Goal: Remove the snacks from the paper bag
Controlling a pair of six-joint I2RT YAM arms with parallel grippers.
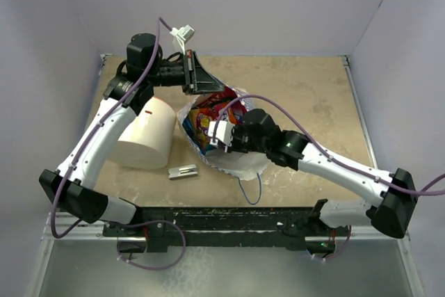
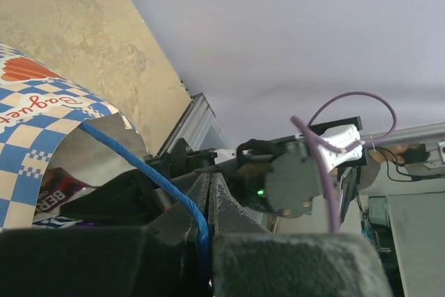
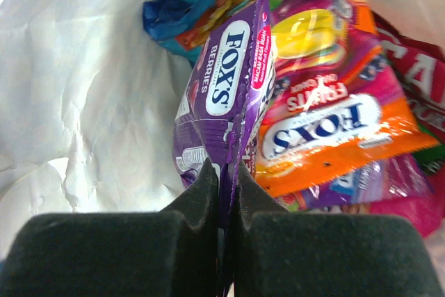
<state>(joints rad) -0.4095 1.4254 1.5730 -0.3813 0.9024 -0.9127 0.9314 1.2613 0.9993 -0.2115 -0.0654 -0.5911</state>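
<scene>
Bag: the white paper bag with a blue-and-white checkered band (image 1: 240, 165) lies on the tan table (image 1: 306, 102), its mouth turned up and to the near side.
Contents: glossy foil snack packets (image 1: 208, 119) in purple, orange, pink, red and blue crowd the bag's mouth.
Right gripper: the right gripper (image 3: 224, 179) is inside the bag, clenched on the edge of the purple foil Fox's Berries packet (image 3: 226, 95), which stands beside an orange foil packet (image 3: 334, 130).
Left gripper: the left gripper (image 2: 208, 186) is pinched on the thin blue string handle (image 2: 149, 172) and holds the bag's upper lip raised.
Around: a plain white cylinder (image 1: 146, 133) lies just left of the bag. A small grey metal clip (image 1: 183, 171) lies in front of the cylinder, near the bag.
In the way: the right arm reaches in through the bag's mouth.
</scene>
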